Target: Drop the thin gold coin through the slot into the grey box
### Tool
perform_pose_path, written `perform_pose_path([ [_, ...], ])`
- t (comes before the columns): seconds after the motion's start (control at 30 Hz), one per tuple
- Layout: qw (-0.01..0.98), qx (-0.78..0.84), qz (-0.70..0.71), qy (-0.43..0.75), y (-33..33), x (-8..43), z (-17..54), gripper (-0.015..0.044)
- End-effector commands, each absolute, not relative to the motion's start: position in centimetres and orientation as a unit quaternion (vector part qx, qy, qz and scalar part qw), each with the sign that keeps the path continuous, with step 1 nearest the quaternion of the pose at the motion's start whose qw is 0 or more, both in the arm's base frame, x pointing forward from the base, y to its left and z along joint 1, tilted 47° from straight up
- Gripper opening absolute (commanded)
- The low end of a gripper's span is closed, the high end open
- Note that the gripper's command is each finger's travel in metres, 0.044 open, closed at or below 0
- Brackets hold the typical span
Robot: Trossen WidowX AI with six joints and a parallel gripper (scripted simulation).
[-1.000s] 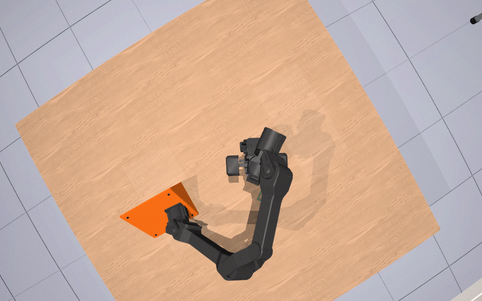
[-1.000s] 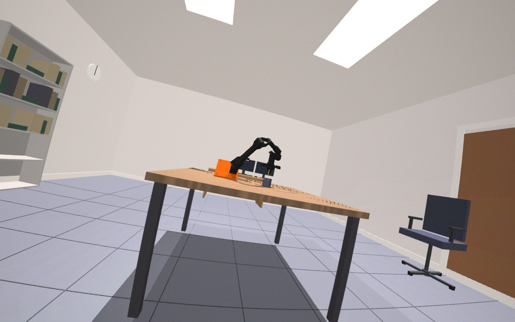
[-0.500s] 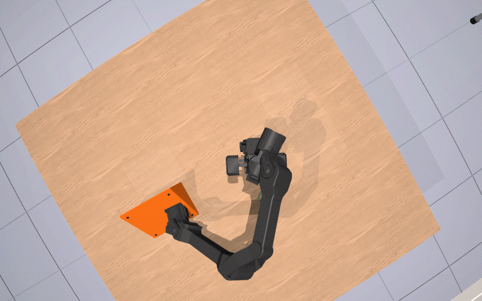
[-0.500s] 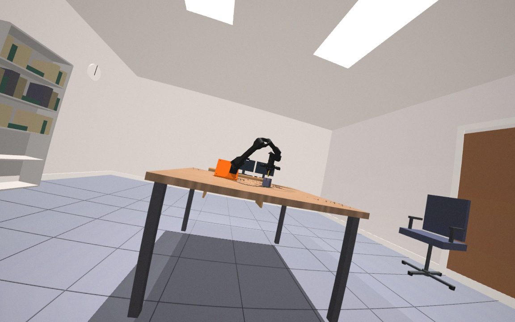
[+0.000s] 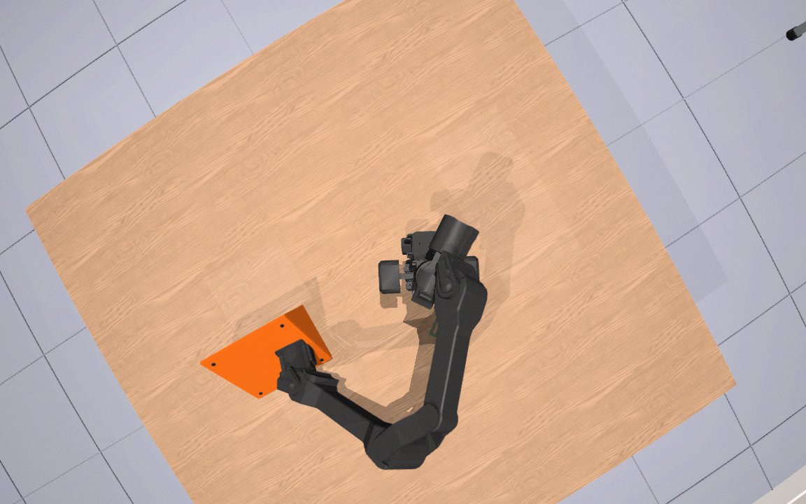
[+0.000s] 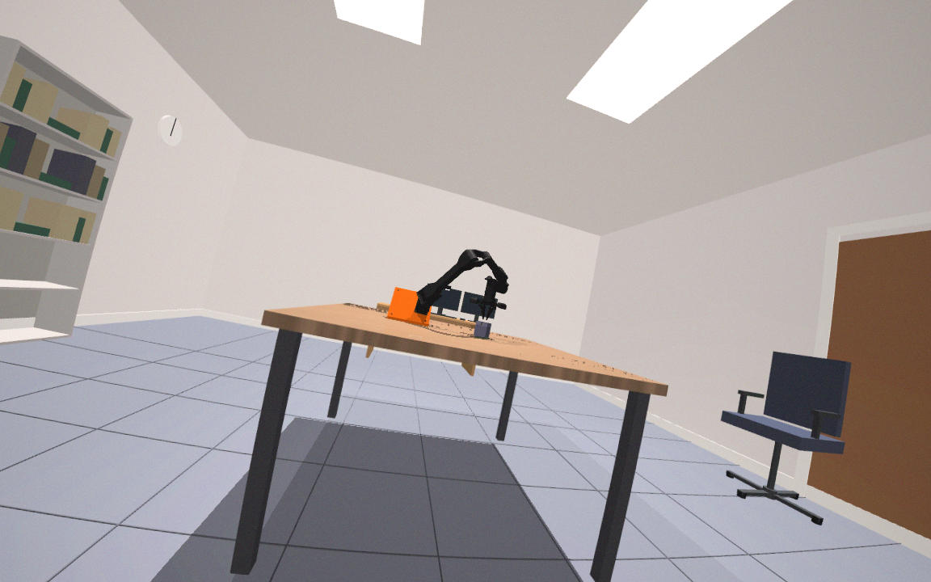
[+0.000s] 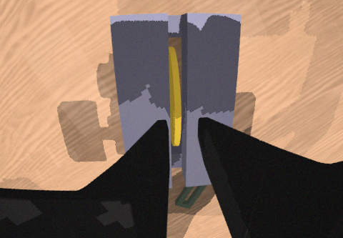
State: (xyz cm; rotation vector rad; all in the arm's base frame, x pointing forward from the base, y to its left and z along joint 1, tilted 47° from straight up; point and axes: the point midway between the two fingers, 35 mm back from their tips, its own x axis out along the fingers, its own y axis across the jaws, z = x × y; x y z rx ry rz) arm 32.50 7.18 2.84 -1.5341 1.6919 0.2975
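The gold coin (image 7: 174, 88) shows in the wrist view, on edge and lengthwise in the slot of the grey box (image 7: 143, 59) (image 6: 482, 330). It appears to sit below the lid surface, with its left side partly hidden by the slot's edge; how deep it rests is hard to tell. My gripper (image 7: 182, 128) (image 6: 485, 317) is slightly open and empty, its fingertips above the near part of the lid, one on each side of the slot. The dark-green holder (image 7: 181, 199) (image 5: 433, 328) lies beyond the box's near end, partly hidden by a finger, with no coin seen in it.
The arm's orange base plate (image 5: 243, 357) (image 6: 403, 304) stands on the wooden table (image 5: 306, 156). The arm's upper links cover most of the box and holder from above. Shadows of the arm fall over the lid and table.
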Motion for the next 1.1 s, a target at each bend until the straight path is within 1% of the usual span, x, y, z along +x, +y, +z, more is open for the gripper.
perform_pose_path([
  [0.0,0.407,-0.609,0.118,0.671,7.2,32.5,2.9,0.0157],
  [0.3,0.407,-0.609,0.118,0.671,7.2,32.5,2.9,0.0161],
  [0.63,0.407,-0.609,0.118,0.671,9.1,32.3,4.8,0.0423],
  [0.67,0.406,-0.609,0.117,0.671,10.0,32.2,5.7,0.044],
  [0.77,0.405,-0.609,0.115,0.672,11.4,31.8,7.4,0.044],
  [1.07,0.405,-0.609,0.115,0.672,11.4,31.8,7.4,0.044],
])
